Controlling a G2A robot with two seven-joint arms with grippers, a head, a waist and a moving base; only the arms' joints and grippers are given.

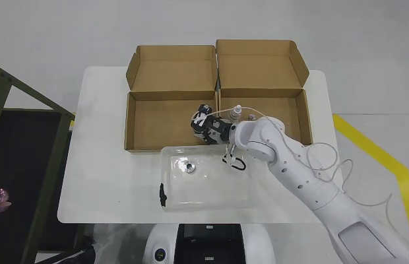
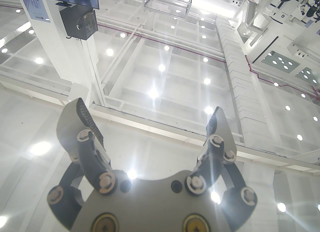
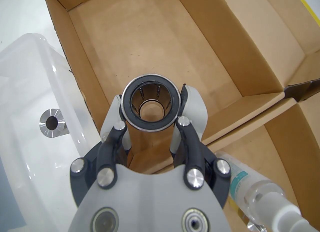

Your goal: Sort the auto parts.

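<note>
My right gripper [image 1: 204, 123] [image 3: 151, 104] is shut on a black-rimmed cylindrical bearing [image 3: 151, 128], held end-up over the near right corner of the left cardboard box [image 1: 158, 125] [image 3: 150, 43]. A silver metal bushing [image 1: 188, 166] [image 3: 52, 123] lies in the clear plastic bin [image 1: 211, 191] [image 3: 25, 73] in front of the boxes. A small black part [image 1: 162, 193] sits at the bin's near left corner. My left gripper [image 2: 147, 108] is open, points up at the ceiling and holds nothing.
The right cardboard box [image 1: 283, 112] [image 3: 287, 143] stands beside the left one, both with lids folded back. A clear bottle stands by its left wall, close to my right wrist. A dark cart [image 1: 26, 165] flanks the table's left.
</note>
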